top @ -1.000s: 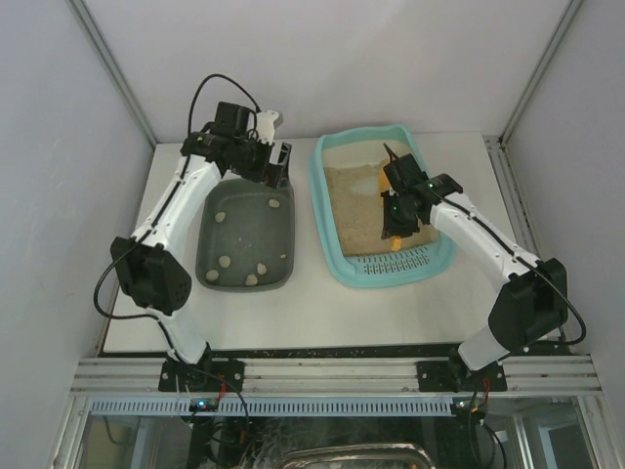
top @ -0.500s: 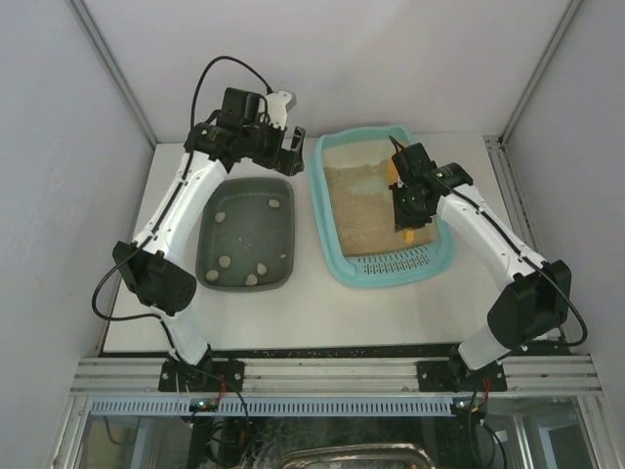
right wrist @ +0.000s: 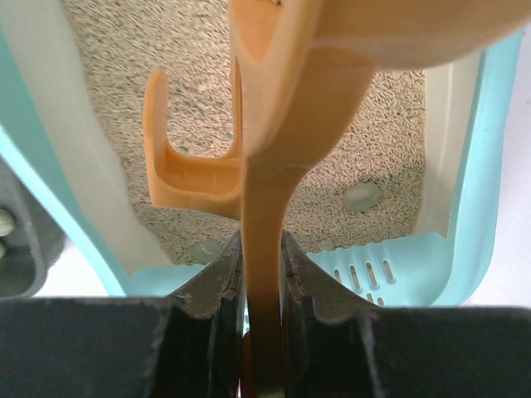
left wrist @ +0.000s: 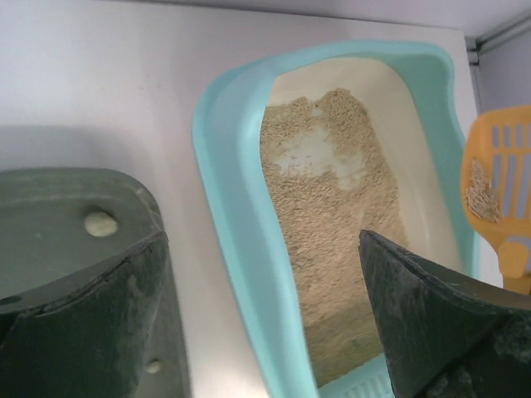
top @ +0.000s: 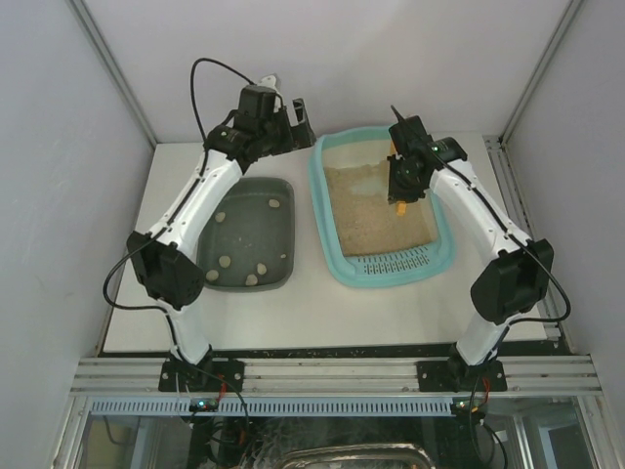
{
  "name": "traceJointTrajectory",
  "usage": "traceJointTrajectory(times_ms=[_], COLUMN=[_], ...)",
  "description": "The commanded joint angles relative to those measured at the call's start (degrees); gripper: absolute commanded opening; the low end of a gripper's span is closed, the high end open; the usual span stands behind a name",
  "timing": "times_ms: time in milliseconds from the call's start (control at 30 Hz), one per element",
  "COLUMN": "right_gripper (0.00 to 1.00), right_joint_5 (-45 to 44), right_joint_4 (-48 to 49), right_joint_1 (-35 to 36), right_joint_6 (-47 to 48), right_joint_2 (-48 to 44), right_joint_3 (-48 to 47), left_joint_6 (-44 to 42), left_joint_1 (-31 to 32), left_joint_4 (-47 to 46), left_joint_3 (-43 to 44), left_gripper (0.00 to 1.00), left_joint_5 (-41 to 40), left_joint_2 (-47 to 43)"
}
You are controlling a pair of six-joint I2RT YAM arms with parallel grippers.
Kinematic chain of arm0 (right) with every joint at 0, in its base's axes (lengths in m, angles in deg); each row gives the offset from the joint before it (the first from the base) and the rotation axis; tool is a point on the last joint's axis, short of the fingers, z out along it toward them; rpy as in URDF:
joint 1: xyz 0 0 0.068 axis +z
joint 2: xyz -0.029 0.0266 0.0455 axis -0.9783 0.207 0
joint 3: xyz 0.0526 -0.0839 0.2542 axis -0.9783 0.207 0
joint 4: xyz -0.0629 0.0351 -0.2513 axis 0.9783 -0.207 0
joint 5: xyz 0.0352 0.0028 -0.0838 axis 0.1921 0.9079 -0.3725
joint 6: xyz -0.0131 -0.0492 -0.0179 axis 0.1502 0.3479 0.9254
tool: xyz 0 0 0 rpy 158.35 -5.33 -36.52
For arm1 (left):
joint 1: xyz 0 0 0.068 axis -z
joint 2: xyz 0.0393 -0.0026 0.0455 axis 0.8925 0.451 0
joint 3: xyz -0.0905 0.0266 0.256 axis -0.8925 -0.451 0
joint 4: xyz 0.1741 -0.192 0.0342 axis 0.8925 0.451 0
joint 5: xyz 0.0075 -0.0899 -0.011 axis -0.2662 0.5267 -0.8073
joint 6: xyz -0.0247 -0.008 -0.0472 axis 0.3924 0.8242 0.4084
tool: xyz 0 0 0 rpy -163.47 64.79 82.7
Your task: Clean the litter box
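Start from the litter box point(top: 318, 191): right half of the counter point(top: 312, 305), long axis near to far, slotted rim at the near end, beige litter over most of the floor, thinner and patchy toward the far end. Note at least two pale clumps point(right wrist: 362, 196) lying in the litter close to the slotted rim, plain in the right wrist view. Above the far right part of the box, find the orange scoop point(top: 398, 208), handle clamped tight between the fingers of the right claw point(top: 401, 188), a little litter clinging to the slotted blade. Probably mid-scooping, with clumps left to lift. To do it well: bring the blade toward the near end, tip the leading edge down, slide shallowly under one clump instead of stabbing at it, lift level, then shake gently over the box to sift loose grains through the slots. Keep the handle square in the grip to avoid a twist and a spill. Carry low across the narrow gap to the dark tray point(top: 244, 234) just left of the box, already holding several lumps point(top: 274, 204), and tip out well inside its rim. Keep the left claw point(top: 289, 119), raised by the far ends of both trays with fingers wide apart and holding nothing, clear of that crossing.
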Motion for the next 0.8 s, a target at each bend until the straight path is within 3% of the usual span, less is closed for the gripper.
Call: traceJointTrajectory(times_ms=[0,167,367,433,567,767], right_gripper=[0.0,0.0,0.0,0.0,0.0,0.0], right_joint_5=[1.0,8.3,14.05,8.85,-5.0,-19.13], right_joint_4=[-0.61,1.47,4.38,0.7,-17.76,-25.11], right_joint_1=[-0.34,-5.48,-5.2,-2.07,3.22,7.33], right_joint_6=[-1.3,-3.88,-1.96,0.33,1.5,0.22], right_joint_2=[-0.59,-2.55,-2.96,-0.23,12.48,17.24], right_joint_3=[-5.47,-3.85,0.42,-2.04,-17.08,-19.44], left_joint_6=[14.08,14.97,13.82,15.25,18.95,19.44], left_joint_1=[3.21,7.18,6.2,4.14,2.52,0.55], left_joint_4=[-5.71,-4.25,-2.43,-4.0,-4.97,-7.74], left_joint_3=[-1.99,5.01,1.24,-1.95,-4.83,-8.36], left_gripper=[1.0,1.0,1.0,1.0,1.0,1.0], left_joint_5=[-4.36,-8.46,-12.35,-9.81,-9.2,-3.36], left_joint_2=[2.04,8.03,10.47,11.21,12.73,10.85])
